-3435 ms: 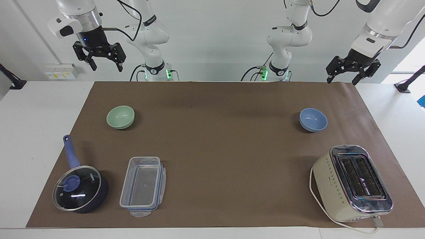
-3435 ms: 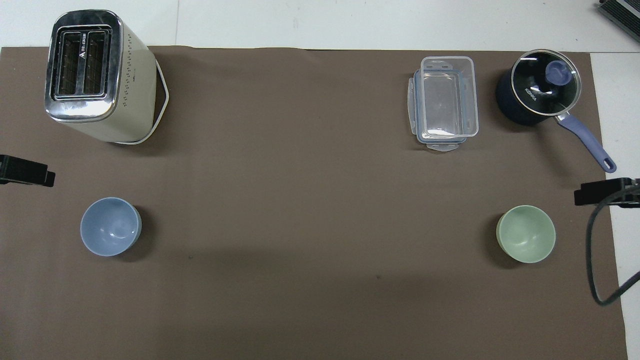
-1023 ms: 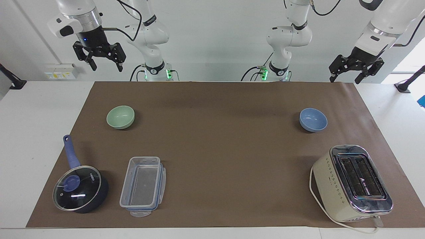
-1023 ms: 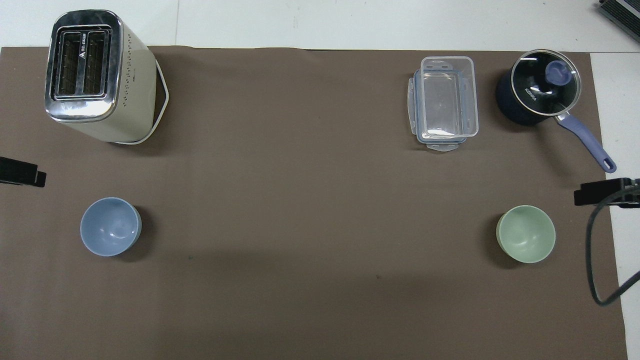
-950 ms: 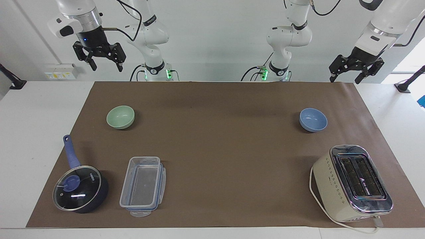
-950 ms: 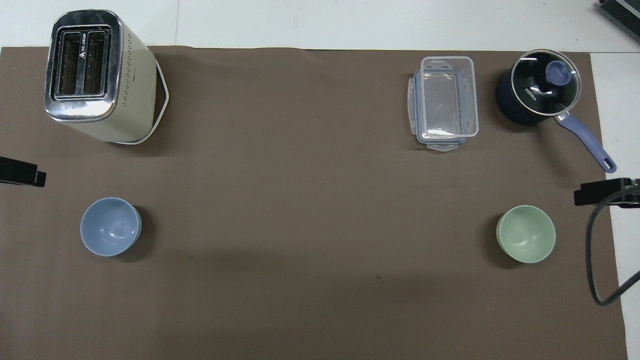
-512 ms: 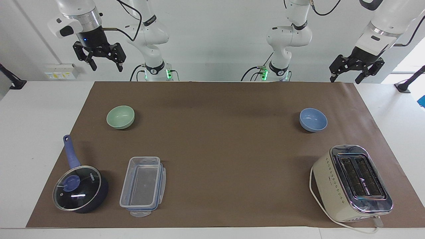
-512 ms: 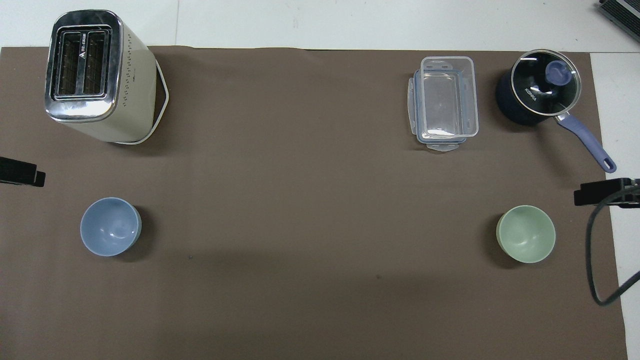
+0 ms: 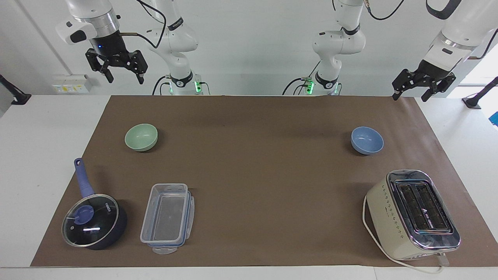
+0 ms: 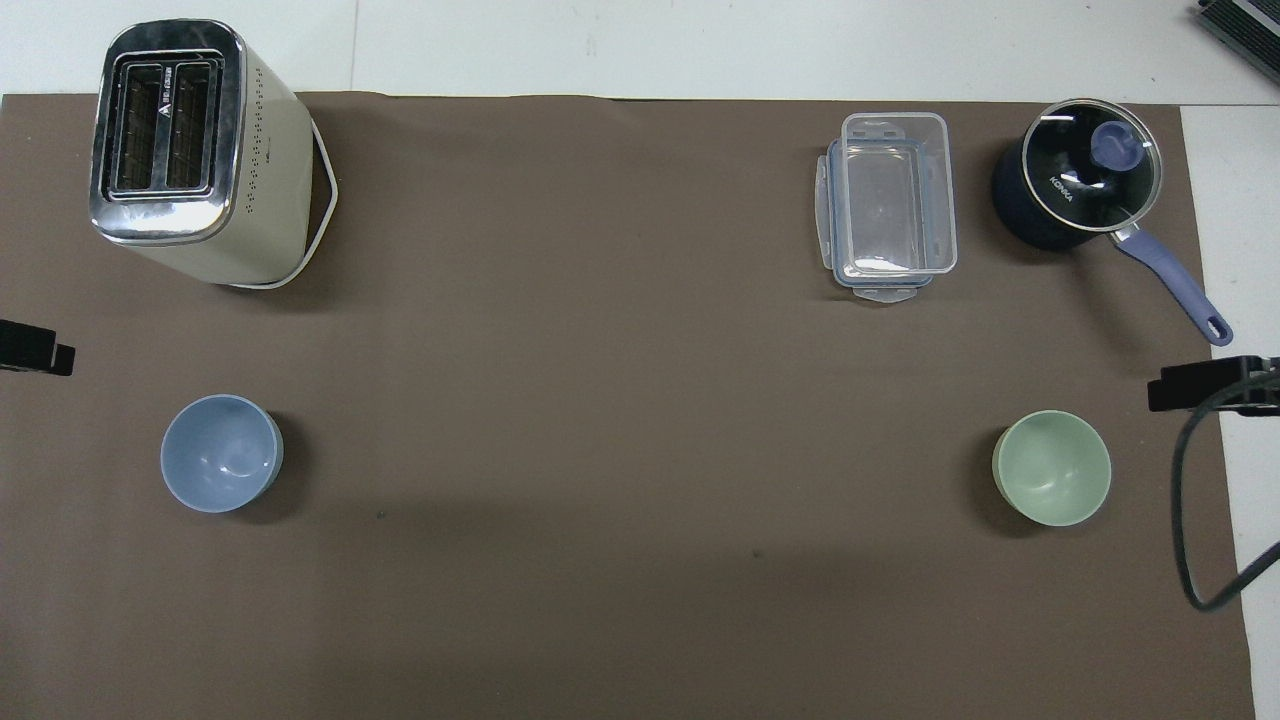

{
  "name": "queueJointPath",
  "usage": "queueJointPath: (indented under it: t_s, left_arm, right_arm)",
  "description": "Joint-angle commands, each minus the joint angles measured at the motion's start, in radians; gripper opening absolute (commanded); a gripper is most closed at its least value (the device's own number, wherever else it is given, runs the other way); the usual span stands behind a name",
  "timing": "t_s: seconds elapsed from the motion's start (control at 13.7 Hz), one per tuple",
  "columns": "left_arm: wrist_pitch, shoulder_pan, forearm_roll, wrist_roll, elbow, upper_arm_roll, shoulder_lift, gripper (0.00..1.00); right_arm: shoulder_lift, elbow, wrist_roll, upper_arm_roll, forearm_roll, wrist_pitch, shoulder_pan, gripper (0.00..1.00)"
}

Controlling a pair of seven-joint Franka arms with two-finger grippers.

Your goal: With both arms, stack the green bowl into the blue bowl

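Note:
The green bowl (image 9: 141, 137) stands upright and empty on the brown mat toward the right arm's end; it also shows in the overhead view (image 10: 1051, 468). The blue bowl (image 9: 367, 140) stands upright and empty toward the left arm's end, also seen from overhead (image 10: 221, 453). My right gripper (image 9: 125, 77) is open and empty, high over the mat's edge at its own end, well clear of the green bowl. My left gripper (image 9: 410, 96) is open and empty, raised over the mat's corner at its own end, apart from the blue bowl. Only their tips show from overhead.
A cream toaster (image 9: 413, 214) stands farther from the robots than the blue bowl. A clear plastic container (image 9: 167, 217) and a dark blue saucepan with glass lid (image 9: 93, 220) stand farther out than the green bowl. A black cable (image 10: 1190, 500) hangs at the right arm's end.
My left gripper has moved outward toward its own end of the table and slightly lower. The right arm and both bowls have not moved.

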Motion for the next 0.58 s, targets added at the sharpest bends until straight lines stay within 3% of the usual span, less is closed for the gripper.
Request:
queueJointPath:
  t_s: [0.0, 0.51]
  left_arm:
    - [0.125, 0.079, -0.053, 0.112, -0.140, -0.005, -0.038, 1.00]
    - [0.399, 0.191, -0.200, 0.322, -0.438, -0.005, -0.032, 1.00]
  right_arm:
    - [-0.010, -0.013, -0.023, 0.001, 0.005, 0.002, -0.010, 1.00]
    - [-0.023, -0.045, -0.027, -0.002, 0.005, 0.008, -0.012, 1.00]
